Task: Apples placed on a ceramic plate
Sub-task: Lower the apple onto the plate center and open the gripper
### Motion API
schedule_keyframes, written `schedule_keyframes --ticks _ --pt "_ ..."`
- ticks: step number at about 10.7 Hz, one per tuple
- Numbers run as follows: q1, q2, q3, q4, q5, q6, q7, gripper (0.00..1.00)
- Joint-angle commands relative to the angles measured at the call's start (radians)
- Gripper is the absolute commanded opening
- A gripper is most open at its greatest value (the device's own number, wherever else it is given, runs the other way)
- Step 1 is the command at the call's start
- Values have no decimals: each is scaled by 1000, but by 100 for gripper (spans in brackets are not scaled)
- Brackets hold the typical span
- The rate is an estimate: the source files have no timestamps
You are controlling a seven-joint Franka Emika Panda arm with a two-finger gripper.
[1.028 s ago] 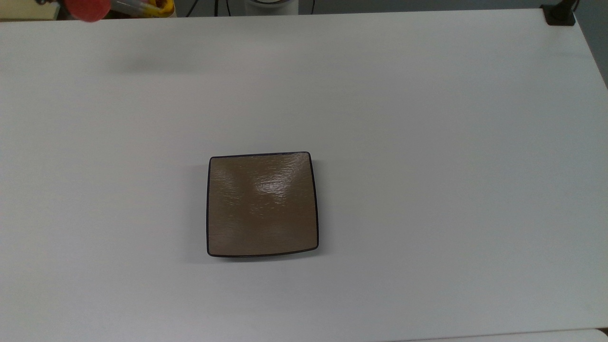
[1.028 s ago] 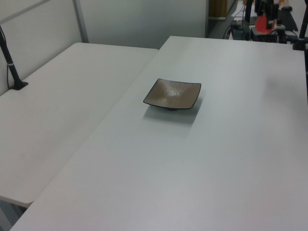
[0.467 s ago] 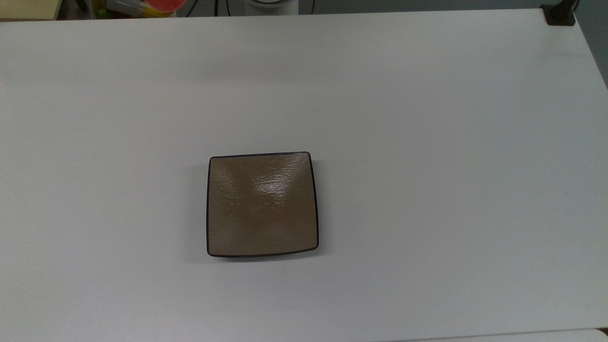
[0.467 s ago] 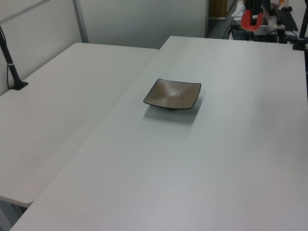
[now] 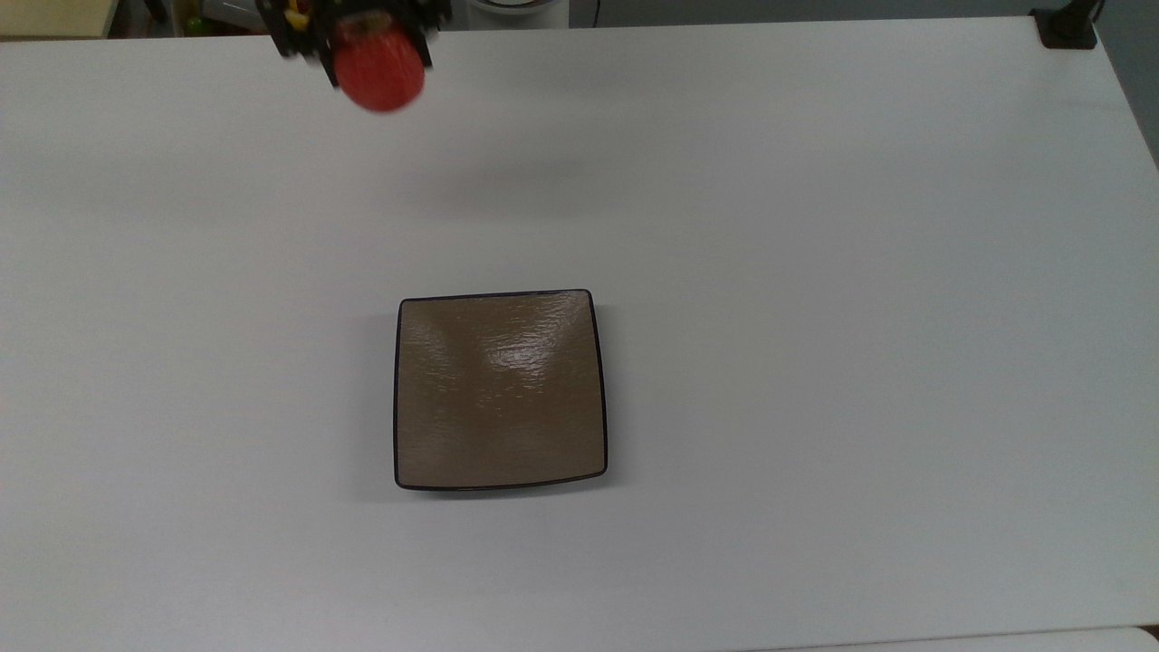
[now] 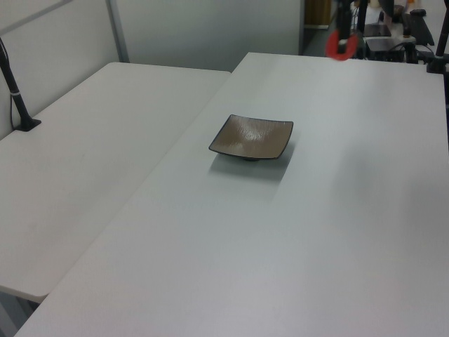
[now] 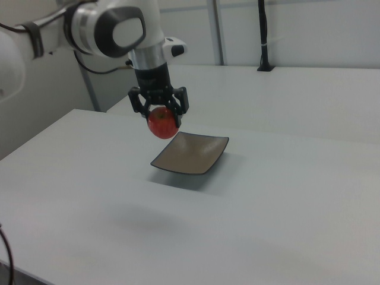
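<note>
Gripper (image 7: 159, 110) pinching apple (image 5: 379, 73), held high above surface (image 5: 815, 272). Plate (image 5: 500, 389) bare, mid-surface, approx 5 o'clock from apple in top view, well apart. Next: carry over, lower.

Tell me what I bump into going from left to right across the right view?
Robot arm → apple held in the tool → brown plate → black pole at the back.
</note>
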Motion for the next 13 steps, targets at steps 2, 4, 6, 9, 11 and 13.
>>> schedule_keyframes --ticks 2,4,6,9,11,13 --pt "13 201 39 40 11 244 45 2" --pt "14 282 53 40 14 408 69 2" --pt "31 353 56 40 14 532 106 3" --pt "53 446 75 39 11 710 129 3" --pt "53 488 86 37 5 738 149 5" --pt "48 503 96 31 11 778 151 16"
